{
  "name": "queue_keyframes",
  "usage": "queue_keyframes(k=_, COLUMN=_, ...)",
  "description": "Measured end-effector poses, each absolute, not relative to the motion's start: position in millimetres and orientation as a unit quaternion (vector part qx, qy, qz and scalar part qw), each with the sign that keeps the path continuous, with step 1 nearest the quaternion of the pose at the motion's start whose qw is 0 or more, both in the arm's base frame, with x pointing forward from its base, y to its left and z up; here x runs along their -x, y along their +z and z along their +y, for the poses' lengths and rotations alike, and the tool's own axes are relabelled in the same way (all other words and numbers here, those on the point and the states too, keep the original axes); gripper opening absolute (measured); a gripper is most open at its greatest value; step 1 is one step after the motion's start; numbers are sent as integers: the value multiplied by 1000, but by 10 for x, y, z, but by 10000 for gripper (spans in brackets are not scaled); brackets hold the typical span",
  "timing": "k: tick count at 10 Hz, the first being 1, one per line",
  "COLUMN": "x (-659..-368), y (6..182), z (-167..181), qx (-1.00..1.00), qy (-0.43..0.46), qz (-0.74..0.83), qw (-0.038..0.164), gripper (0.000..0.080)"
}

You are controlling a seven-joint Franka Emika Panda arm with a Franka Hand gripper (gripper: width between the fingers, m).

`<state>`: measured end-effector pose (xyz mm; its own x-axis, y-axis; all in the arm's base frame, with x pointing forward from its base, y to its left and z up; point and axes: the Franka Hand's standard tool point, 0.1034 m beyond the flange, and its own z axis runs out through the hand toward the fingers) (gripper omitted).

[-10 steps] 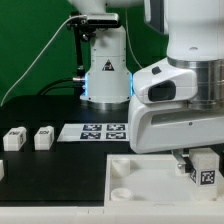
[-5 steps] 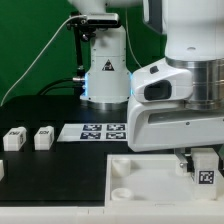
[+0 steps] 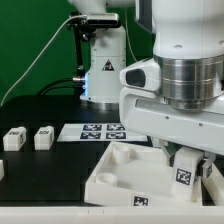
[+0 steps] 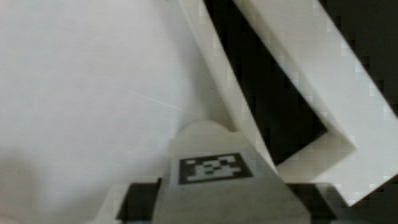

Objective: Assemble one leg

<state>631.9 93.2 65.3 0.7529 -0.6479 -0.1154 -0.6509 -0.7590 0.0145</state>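
The claw (image 3: 186,170) is clamped on 1 leg (image 3: 184,175), holding it at a corner of the tabletop (image 3: 115,172) at the exterior view's right. The tabletop itself looks tilted on the desk (image 3: 40,175). The leg appears seated in a corner socket. 2 spare legs (image 3: 28,138) wait well apart, near the marker board (image 3: 95,131).

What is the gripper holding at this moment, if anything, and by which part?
The gripper holds a leg by its two opposite sides, tagged face showing between the fingers, at a corner of the tabletop.
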Motion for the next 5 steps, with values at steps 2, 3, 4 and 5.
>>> queue_keyframes(k=2, x=-6315, y=659, z=840, qx=920, qy=49, qz=389, qw=-6, gripper=304)
queue_keyframes(k=3, x=-6313, y=656, z=838, qx=922, qy=49, qz=383, qw=-6, gripper=304)
queue_keyframes(k=4, x=-6314, y=653, z=839, qx=922, qy=49, qz=383, qw=-6, gripper=400)
queue_keyframes(k=5, x=-6314, y=653, z=841, qx=922, qy=49, qz=383, qw=-6, gripper=534)
